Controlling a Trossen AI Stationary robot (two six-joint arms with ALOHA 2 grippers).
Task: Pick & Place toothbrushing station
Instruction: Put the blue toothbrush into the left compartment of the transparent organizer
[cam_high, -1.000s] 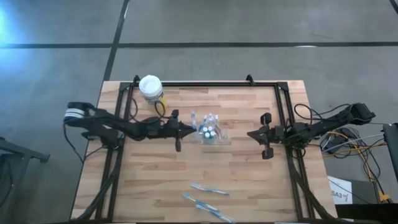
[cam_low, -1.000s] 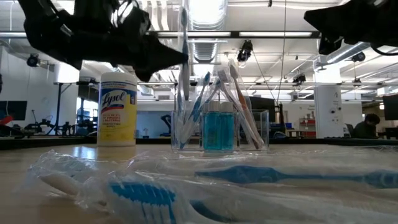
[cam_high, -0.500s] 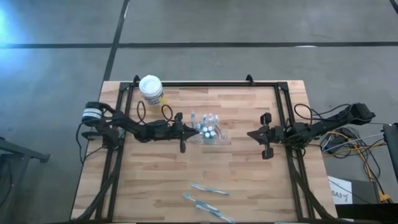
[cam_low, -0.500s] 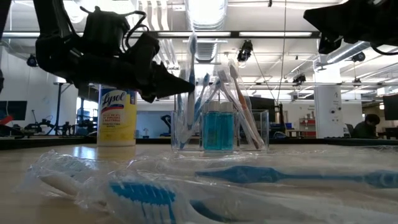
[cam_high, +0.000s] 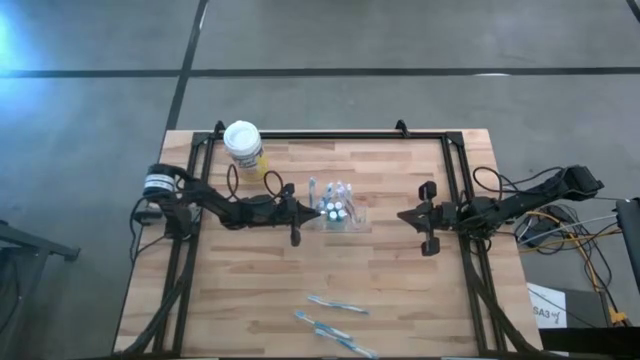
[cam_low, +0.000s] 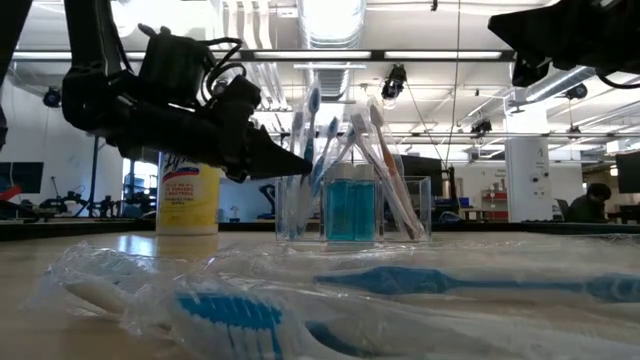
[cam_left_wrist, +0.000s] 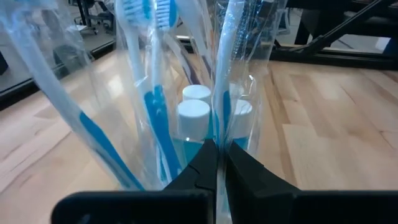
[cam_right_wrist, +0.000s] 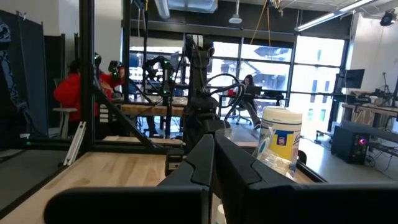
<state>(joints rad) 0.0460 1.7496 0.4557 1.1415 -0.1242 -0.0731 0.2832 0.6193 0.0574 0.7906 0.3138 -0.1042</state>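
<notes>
Left pincer (cam_high: 312, 211) advanced, now clenched at clear holder (cam_high: 341, 212) – wrist view shows white caps (cam_left_wrist: 193, 112); right pincer (cam_high: 404, 217) clenched.

A wooden table (cam_high: 390, 270) carries a clear holder (cam_high: 337, 210) mid-table, a yellow canister (cam_high: 243, 143) far left, wrapped toothbrushes (cam_high: 337, 322) near.

Grey concrete floor (cam_high: 400, 40) around the wooden table (cam_high: 390, 290), crossed by dark lines. Ceiling: long bright light strips (cam_low: 330, 15), pipes and ducts. White column (cam_low: 522, 175) on far side. Large windows (cam_right_wrist: 311, 68) beyond a workbench. Person in red (cam_right_wrist: 65, 93) at left; another seated person (cam_right_wrist: 249, 84) by the windows.
</notes>
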